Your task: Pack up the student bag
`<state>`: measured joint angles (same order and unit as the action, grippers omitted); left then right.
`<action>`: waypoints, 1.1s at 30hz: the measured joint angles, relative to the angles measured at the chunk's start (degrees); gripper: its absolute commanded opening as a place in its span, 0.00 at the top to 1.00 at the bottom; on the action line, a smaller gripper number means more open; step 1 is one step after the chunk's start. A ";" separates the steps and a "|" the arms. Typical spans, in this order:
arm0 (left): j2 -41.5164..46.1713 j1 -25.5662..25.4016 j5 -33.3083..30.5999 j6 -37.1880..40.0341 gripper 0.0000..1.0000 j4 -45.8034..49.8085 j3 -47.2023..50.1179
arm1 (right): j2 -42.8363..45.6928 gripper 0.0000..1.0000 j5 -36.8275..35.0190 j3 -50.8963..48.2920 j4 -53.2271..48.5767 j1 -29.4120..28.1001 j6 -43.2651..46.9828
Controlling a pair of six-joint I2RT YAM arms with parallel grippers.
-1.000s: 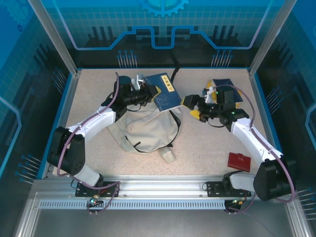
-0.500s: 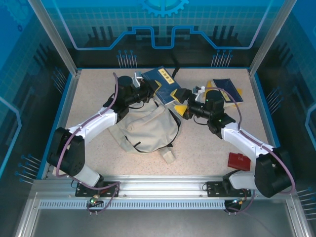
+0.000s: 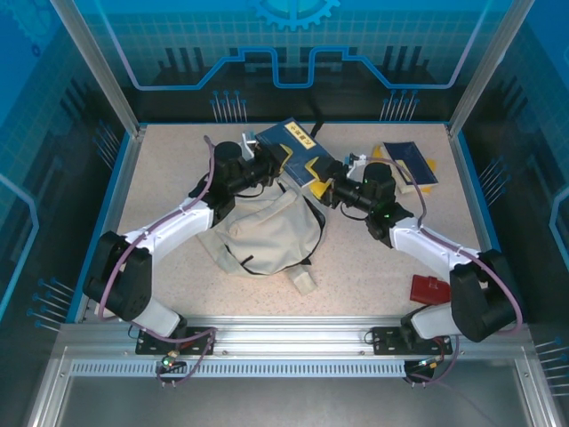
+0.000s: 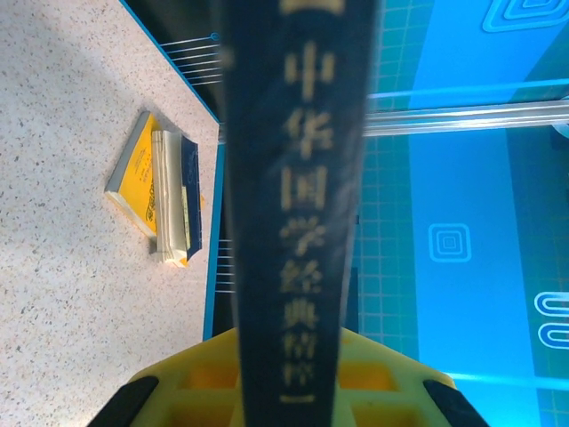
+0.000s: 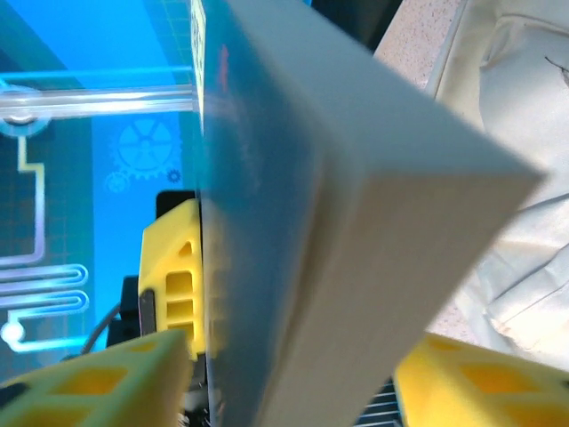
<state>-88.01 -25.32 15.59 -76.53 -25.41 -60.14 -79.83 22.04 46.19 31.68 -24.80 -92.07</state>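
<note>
One rigid, slab-shaped blue book [image 3: 298,151]; student bag [image 3: 267,233] soft crumpled fabric.

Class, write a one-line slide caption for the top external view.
The left gripper holds a dark blue book by the cream student bag; the right gripper brackets its other end.

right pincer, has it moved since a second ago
Yes. The right pincer went left, away from the yellow-and-blue book stack, to the thick dark blue book.
</note>
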 measured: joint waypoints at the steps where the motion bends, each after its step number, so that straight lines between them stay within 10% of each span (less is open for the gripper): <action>1: 0.00 0.00 0.00 -0.13 1.00 -0.22 0.37 | -0.24 0.58 -0.31 0.00 0.31 -0.20 -0.46; 14: 0.68 0.20 0.52 2.32 0.23 4.13 1.95 | 7.32 0.91 -7.26 1.09 -16.09 -0.09 10.12; 33: -0.33 -6.23 -11.65 30.42 0.13 51.89 -6.58 | 23.28 0.92 -23.45 9.44 -54.99 9.11 33.68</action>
<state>-88.33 -31.55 3.95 -46.11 26.48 -66.72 -56.55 -1.41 55.64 -23.31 -15.68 -58.39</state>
